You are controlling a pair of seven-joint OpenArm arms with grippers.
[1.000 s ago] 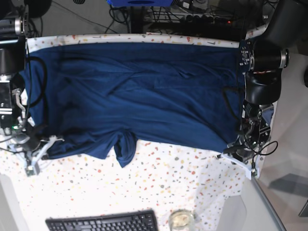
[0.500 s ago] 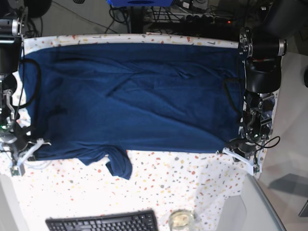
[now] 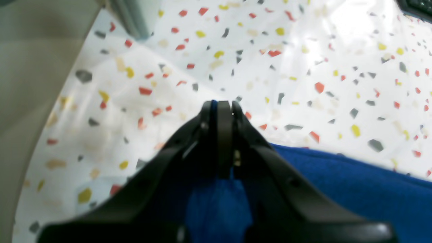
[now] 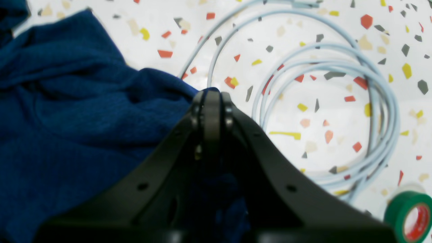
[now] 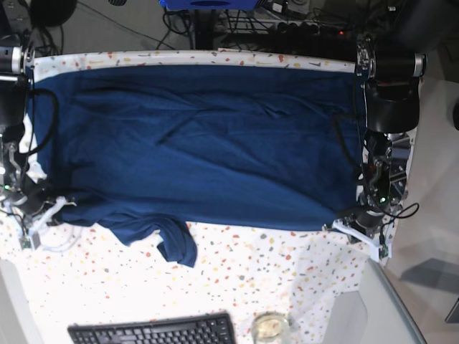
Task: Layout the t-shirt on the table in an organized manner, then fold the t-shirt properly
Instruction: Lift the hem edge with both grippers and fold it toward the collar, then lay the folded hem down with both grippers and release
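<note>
T-shirt (image 5: pixel 201 143) spread flat across counter (image 5: pixel 251 272). Left hand (image 3: pixel 219 104) pinched closed on one hem corner. Right hand (image 4: pixel 211 96) likewise clamped on opposite corner, beside coiled cable (image 4: pixel 337 101).

Both claws (image 3: pixel 219 104) (image 4: pixel 212 96) clamped, low

No text, label, brand, number or sign can be read anywhere in these views.
</note>
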